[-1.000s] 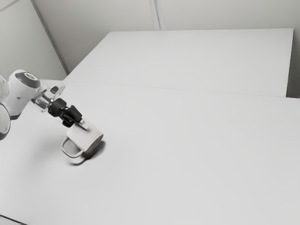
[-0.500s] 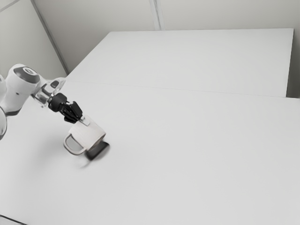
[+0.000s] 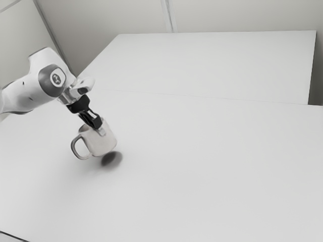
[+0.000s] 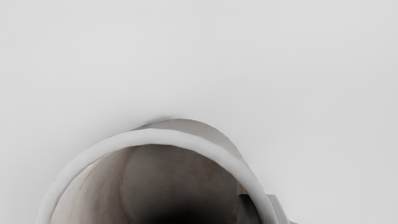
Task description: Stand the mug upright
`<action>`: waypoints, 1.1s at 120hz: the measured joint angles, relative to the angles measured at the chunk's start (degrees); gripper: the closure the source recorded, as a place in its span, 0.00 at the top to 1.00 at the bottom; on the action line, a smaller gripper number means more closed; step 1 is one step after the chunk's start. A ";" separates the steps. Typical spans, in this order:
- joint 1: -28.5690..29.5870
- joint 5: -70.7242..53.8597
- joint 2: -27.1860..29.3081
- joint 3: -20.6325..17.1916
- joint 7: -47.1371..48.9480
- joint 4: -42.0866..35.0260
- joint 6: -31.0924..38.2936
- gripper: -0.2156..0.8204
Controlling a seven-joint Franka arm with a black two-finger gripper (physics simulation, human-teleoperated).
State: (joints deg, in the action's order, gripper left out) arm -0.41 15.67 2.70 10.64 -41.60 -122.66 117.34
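the mug is partway to standing, as the robot has it: its mouth faces mostly upward, but the body leans, with the rim tipped toward the exterior view's left and the base lower and farther to that view's right. the handle juts out on the exterior view's left side. a dark shadow lies on the surface just beyond the base, and the mug seems to hang a little above it, though whether some edge of the base brushes down is hard to say from this angle.

the hand is grasping the mug by its wall near the rim. in the wrist view one finger sits inside the mouth and the other finger outside, with the wall pinched between them.

so the grip is secured, and much of the turning looks done. what is left, by this judgement, is to take out the remaining lean, bring the base down flat on the surface and let go. as the wall is held at one side only, the mug could pivot in the grasp if an edge of the base lands first, so a slow, level lowering would suit it.
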 joint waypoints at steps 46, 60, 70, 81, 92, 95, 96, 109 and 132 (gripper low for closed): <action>-5.35 -20.13 2.46 -4.32 4.53 -7.88 17.07 0.04; -6.41 -20.87 2.39 -6.01 8.03 -8.79 18.58 0.04; -6.61 -20.74 2.36 -7.11 10.80 -9.12 19.17 0.04; -6.95 -20.58 2.13 -8.07 13.74 -9.19 19.48 0.04; -7.26 -18.84 1.03 -8.35 16.35 -9.00 19.81 0.04; -7.29 -18.19 0.85 -8.40 17.00 -8.94 19.90 0.04; -7.31 -17.92 0.81 -8.41 17.21 -8.93 19.92 0.04; -7.13 -15.27 0.53 -8.98 19.72 -8.94 20.17 0.04; -7.25 -12.45 -0.66 -9.99 23.23 -8.94 20.46 0.04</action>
State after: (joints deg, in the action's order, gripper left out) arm -7.66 3.22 2.04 0.65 -18.37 -131.60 137.79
